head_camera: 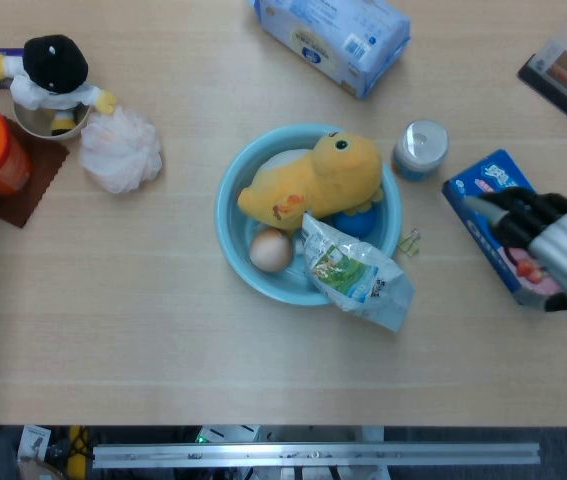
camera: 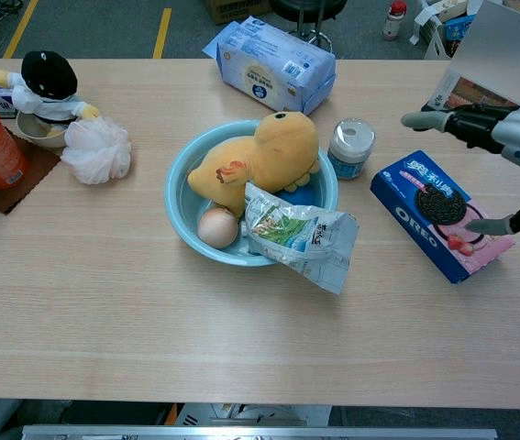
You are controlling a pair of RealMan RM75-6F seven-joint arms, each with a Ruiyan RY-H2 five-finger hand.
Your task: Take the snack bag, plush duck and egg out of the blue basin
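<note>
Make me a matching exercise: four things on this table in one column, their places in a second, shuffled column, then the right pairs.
Things:
1. egg
2. snack bag
3. cookie box
4. bath puff

Places:
A. on the table, below the right hand
B. inside the blue basin, at its near-left side
C. on the table, left of the basin
D. lying over the basin's near rim, partly outside

Pairs: 1-B, 2-D, 3-A, 4-C
</note>
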